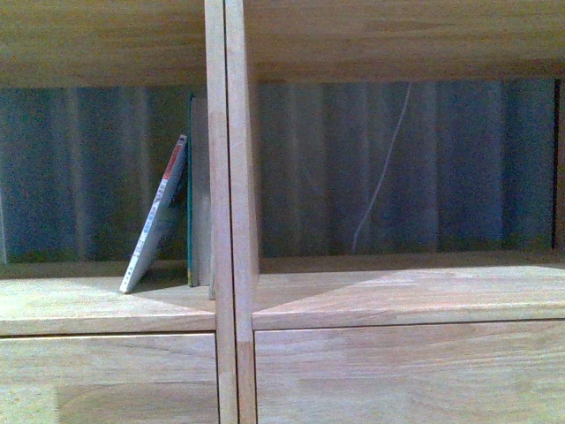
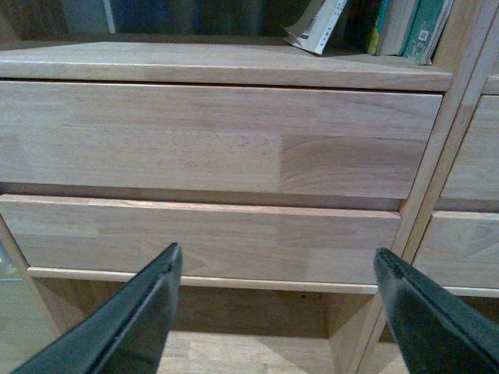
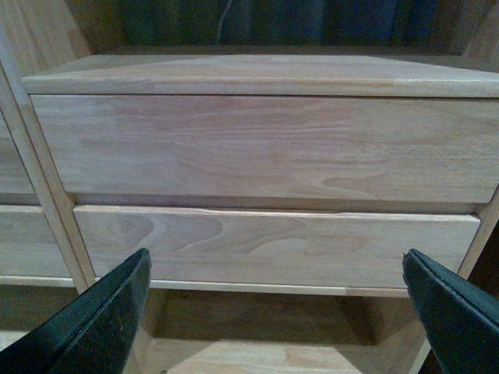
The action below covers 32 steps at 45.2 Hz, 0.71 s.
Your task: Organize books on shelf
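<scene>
Left gripper [image 2: 277, 300] spread wide, holding nothing, black fingers [image 2: 129, 319] pointed at the lower drawer front [image 2: 203, 238] of the shelf's [image 1: 231, 265] left column. Right gripper [image 3: 277, 308] likewise splayed and empty, facing the two drawer fronts [image 3: 265, 148] of the right column. Neither arm visible from the front camera.

Above the left gripper, in the left-hand open compartment: at least three books. White-covered paperback [image 1: 157, 221] with a colourful illustration and a red mark near the top of its spine, tilted — foot out on the shelf board, top leaning toward the centre divider. Teal-edged book [image 1: 190, 190] standing upright just beside the divider, between it and the leaning paperback. Top of the paperback resting against or just short of the teal one; contact not clear. Same books visible at the top of the left wrist view, paperback corner [image 2: 316, 31] resting on the board, teal cover [image 2: 425, 27] near the upright post. Right-hand compartment [image 1: 406, 168] showing only a dark back panel and a thin pale cord [image 1: 381, 168].

Likely step: approach not yet begun, both grippers low at drawer level and well apart from the books. Probable next move — raising the left arm to compartment height, closing on the tilted paperback near its upper edge, and setting it upright against the teal book. Care needed with so thin a cover, apt to slide at the foot.
</scene>
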Motion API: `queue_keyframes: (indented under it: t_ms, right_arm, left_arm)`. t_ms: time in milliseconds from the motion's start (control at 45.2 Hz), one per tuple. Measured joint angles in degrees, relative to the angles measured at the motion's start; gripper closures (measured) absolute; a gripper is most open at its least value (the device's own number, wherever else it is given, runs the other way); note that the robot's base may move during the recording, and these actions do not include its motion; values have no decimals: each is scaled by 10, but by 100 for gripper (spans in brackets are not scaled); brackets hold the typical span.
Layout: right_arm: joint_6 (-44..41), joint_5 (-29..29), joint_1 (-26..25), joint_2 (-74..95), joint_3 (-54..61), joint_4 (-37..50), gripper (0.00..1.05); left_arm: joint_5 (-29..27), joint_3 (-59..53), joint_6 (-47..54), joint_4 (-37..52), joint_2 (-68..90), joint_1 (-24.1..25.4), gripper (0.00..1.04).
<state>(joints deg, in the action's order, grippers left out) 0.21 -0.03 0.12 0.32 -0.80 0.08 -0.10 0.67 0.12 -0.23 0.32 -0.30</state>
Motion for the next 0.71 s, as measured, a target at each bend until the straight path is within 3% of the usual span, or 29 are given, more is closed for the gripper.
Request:
queue_keyframes:
  t_ms: [155, 707]
  right_arm:
    - [0, 0, 0, 0, 0, 0, 7]
    - [0, 0, 0, 0, 0, 0, 7]
  left_arm:
    - [0, 0, 0, 0, 0, 0, 6]
    - [0, 0, 0, 0, 0, 0, 7]
